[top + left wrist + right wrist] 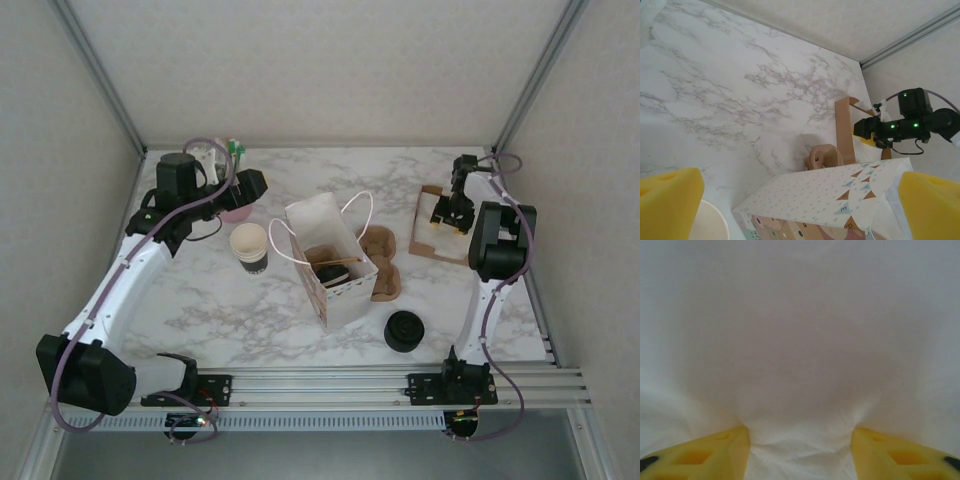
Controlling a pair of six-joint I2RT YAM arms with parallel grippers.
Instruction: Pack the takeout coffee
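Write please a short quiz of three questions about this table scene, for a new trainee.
1. True or false: the lidless cup stands on the table, on the left arm's side of the paper bag.
2. Which gripper is down at the cardboard tray?
3. The stack of black lids stands: A) inside the bag; B) on the table, between the bag and the right arm's base; C) on the tray.
Key: 1 true; 2 the right gripper; 3 B.
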